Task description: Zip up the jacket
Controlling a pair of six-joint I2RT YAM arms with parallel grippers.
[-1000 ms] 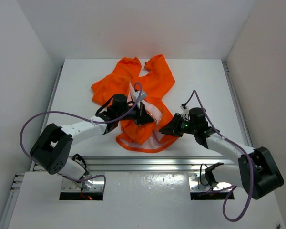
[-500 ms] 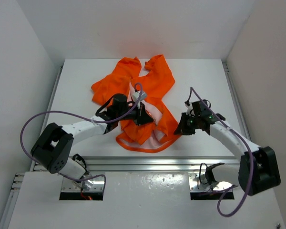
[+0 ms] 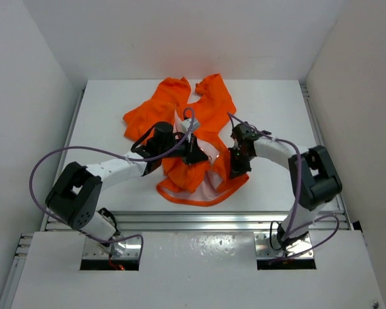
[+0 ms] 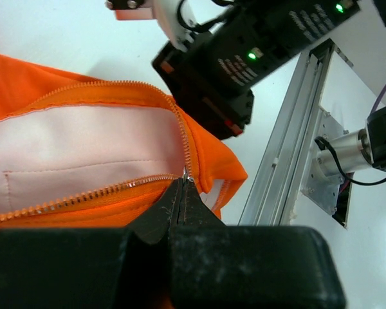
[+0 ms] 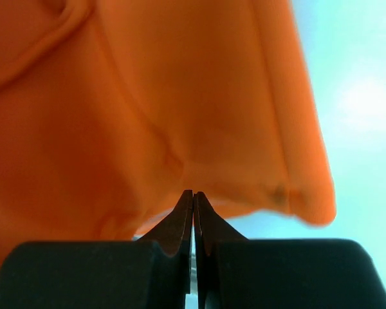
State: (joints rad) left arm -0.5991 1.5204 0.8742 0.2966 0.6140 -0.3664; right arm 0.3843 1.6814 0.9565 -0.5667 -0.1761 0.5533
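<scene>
The jacket (image 3: 212,106) lies unzipped; the right end effector (image 3: 235,170) has swung in from lower right, shut at its hem; the left end effector (image 4: 183,193) stays pinched on the zipper (image 4: 109,191)

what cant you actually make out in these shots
Zipper pull: left wrist view, the shut left gripper covers the spot just below where the zipper teeth meet; top view, too small.
Hold of the right gripper: right wrist view, the jacket is blurred at the shut tips, so a pinch cannot be told.
Jacket's front: top view, the left arm and both grippers lie over it.
</scene>
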